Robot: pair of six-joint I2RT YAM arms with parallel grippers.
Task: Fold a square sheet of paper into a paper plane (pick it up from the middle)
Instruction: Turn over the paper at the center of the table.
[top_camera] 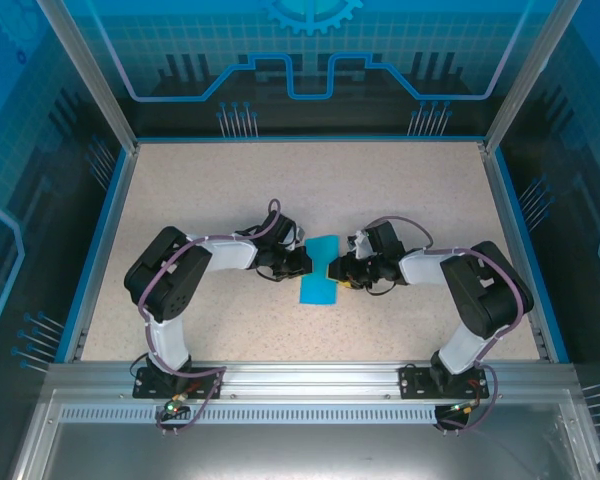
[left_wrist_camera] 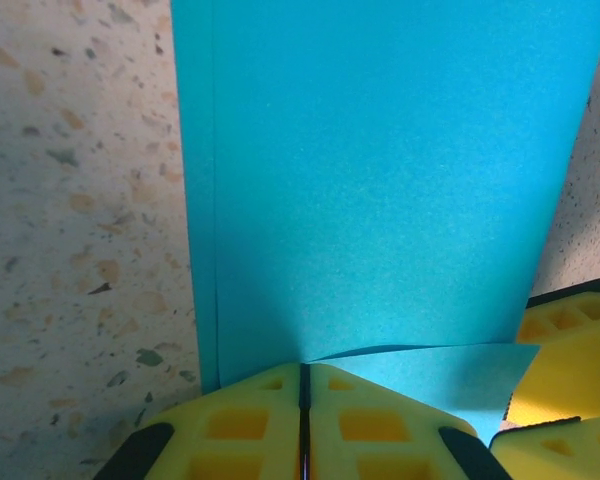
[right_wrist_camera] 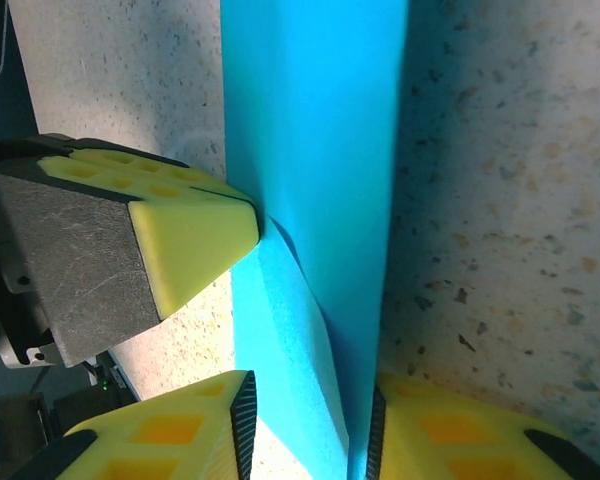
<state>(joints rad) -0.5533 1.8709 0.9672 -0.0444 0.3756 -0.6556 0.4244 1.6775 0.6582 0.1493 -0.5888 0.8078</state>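
The square sheet of paper (top_camera: 319, 287) lies folded into a narrow cyan-blue strip on the table between both grippers. My left gripper (top_camera: 299, 263) is at its left edge. In the left wrist view its yellow pads (left_wrist_camera: 260, 420) are pressed together, with the paper's (left_wrist_camera: 380, 180) edge nipped at their tips and the top layer lifted there. My right gripper (top_camera: 338, 270) reaches in from the right. In the right wrist view its jaws (right_wrist_camera: 310, 410) stand apart astride a raised fold of the paper (right_wrist_camera: 320, 120). The right pad touches it; the left pad is clear.
Speckled beige tabletop (top_camera: 230, 190) extends around the paper, bounded by a blue rim and metal frame posts (top_camera: 85, 70). The right gripper's yellow fingers (left_wrist_camera: 570, 340) show at the lower right of the left wrist view, close to the left tips. The left gripper's fingertip (right_wrist_camera: 195, 225) shows in the right wrist view.
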